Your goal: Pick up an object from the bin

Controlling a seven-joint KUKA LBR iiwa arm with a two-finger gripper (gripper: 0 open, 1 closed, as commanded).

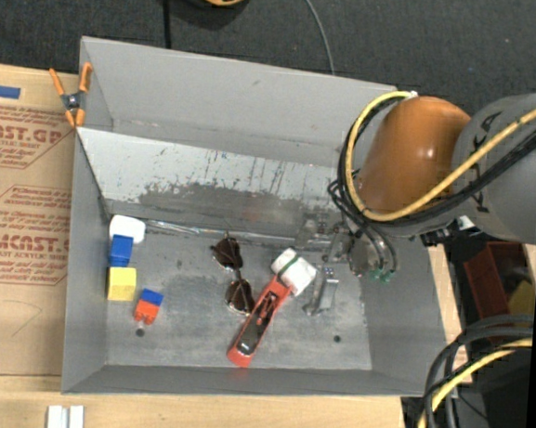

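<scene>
Arm comes in from the right, its smooth orange-domed wrist over the right half of the grey metal bin, gripper low near the scuffed floor; can't tell if the pincer is apart or together. Just left of it, a white blocky piece lies at the top end of a long red plastic tool.

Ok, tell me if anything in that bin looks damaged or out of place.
Nothing looks spilled or broken. The bin's back wall is heavily scuffed and scratched. The red tool lies slantwise, its upper end touching a white piece right beside the gripper.
</scene>
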